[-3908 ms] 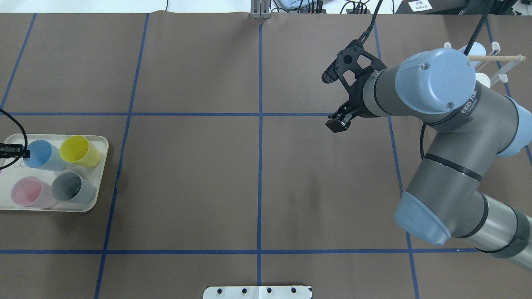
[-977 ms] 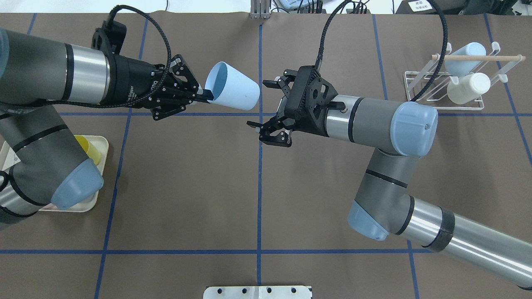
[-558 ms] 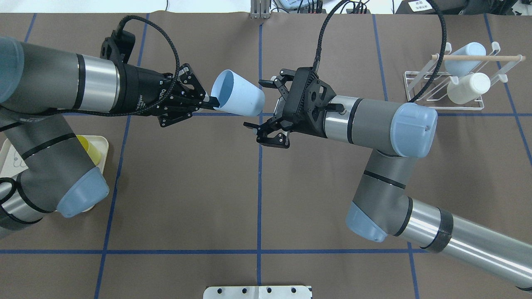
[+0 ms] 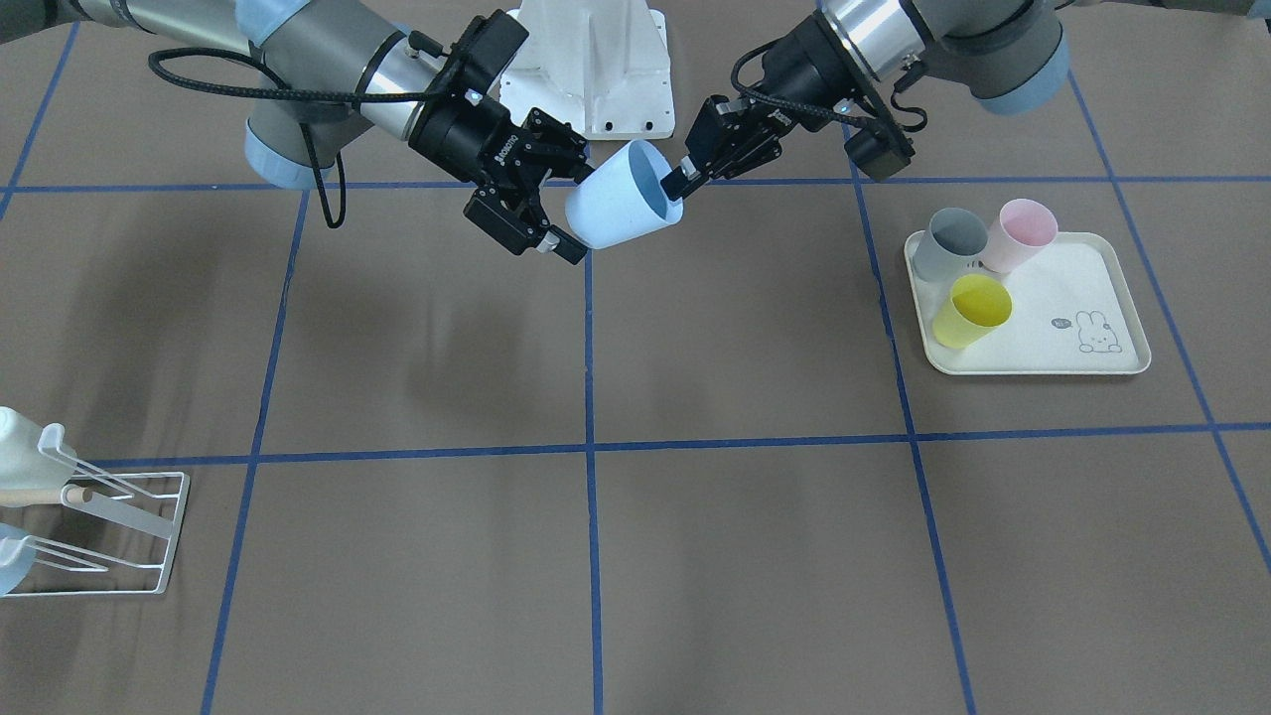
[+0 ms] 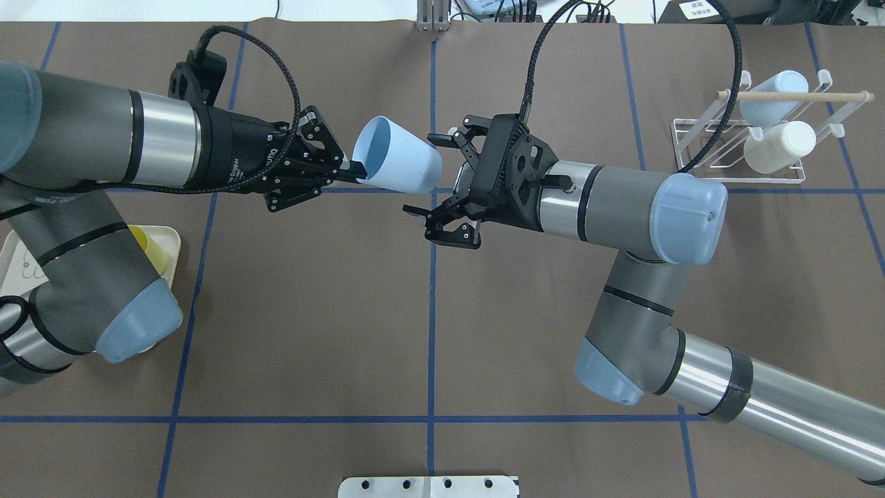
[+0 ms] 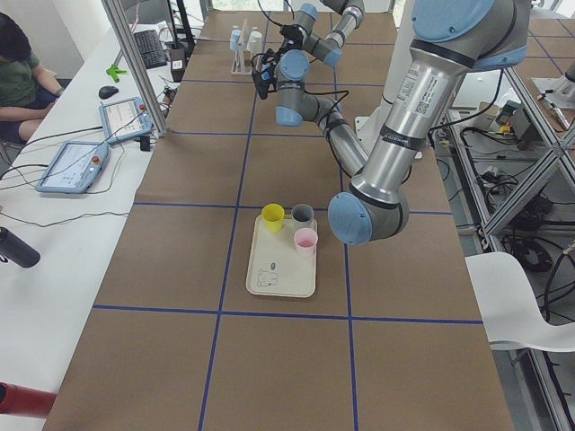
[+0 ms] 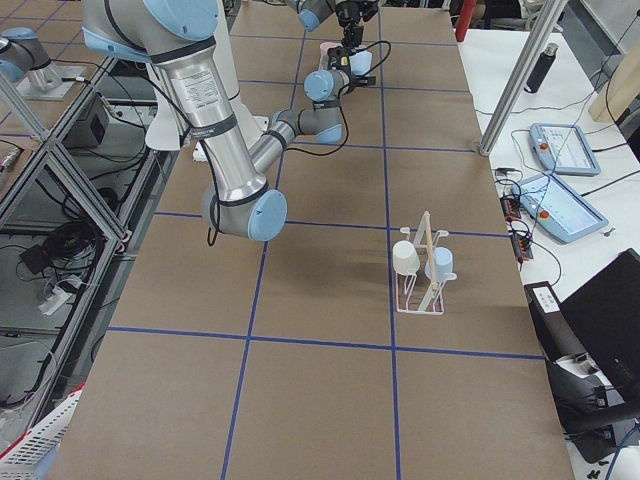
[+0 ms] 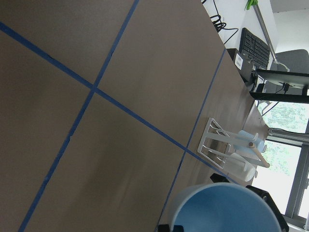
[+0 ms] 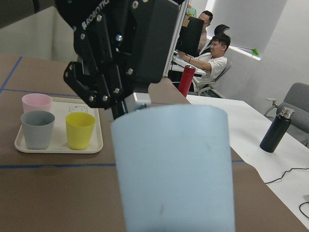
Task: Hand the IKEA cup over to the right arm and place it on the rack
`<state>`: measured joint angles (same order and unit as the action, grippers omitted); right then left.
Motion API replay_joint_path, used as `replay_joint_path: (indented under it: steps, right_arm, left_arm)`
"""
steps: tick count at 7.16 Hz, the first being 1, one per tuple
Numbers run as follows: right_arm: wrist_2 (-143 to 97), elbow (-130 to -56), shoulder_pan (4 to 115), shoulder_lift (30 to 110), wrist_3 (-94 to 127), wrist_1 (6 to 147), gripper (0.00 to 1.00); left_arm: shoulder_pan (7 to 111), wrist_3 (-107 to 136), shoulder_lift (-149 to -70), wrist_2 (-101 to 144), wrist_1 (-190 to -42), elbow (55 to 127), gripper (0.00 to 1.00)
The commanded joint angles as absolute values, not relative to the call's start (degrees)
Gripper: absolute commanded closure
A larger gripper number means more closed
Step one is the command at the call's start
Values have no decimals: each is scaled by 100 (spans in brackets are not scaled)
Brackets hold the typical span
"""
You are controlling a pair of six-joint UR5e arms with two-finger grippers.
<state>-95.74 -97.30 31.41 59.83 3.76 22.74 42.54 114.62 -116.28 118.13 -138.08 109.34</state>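
Observation:
The IKEA cup [image 5: 401,164] is light blue and hangs on its side above the table's middle. My left gripper [image 5: 349,168] is shut on its rim, one finger inside the mouth. The cup's base points at my right gripper [image 5: 420,173], which stands open with its two fingers either side of that base, not closed on it. The front-facing view shows the same: cup [image 4: 621,204], left gripper [image 4: 680,184], right gripper [image 4: 568,194]. In the right wrist view the cup [image 9: 174,169] fills the centre. The white wire rack [image 5: 840,97] stands at the far right.
The rack [image 4: 177,531] holds a pale blue cup [image 5: 778,88] and a white cup [image 5: 774,146]. A cream tray [image 4: 1043,348] at the table's left end carries grey [image 4: 951,241], pink [image 4: 1021,233] and yellow [image 4: 975,308] cups. People sit at desks beyond the table.
The blue cup left the tray in my left gripper and came to the table's middle. Over the last second both grippers closed in, and the cup's base now lies between the right fingers.

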Motion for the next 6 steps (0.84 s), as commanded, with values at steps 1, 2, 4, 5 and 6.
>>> replay_joint_path:
  steps: [1, 2, 4, 5, 6]
  right_arm:
    - [-9458, -9756, 3138, 5977, 247, 2276, 1]
    - [-9440, -9747, 3138, 5985, 229, 2276, 5]
    - [-9431, -9747, 3138, 5985, 167, 2276, 7]
    - [-9439, -9756, 3138, 5985, 167, 2276, 8]
    - [-9439, -9756, 3138, 5985, 167, 2276, 8]
  left_arm:
    - [4254, 11461, -11628, 11812, -13808, 10934, 100]
    - [4254, 11461, -11628, 11812, -13808, 10934, 100]
    - [4254, 11461, -11654, 11804, -13808, 10934, 100]
    - [4254, 11461, -11654, 11812, -13808, 10934, 100]
    - [4254, 11461, -11663, 11804, -13808, 10934, 100]
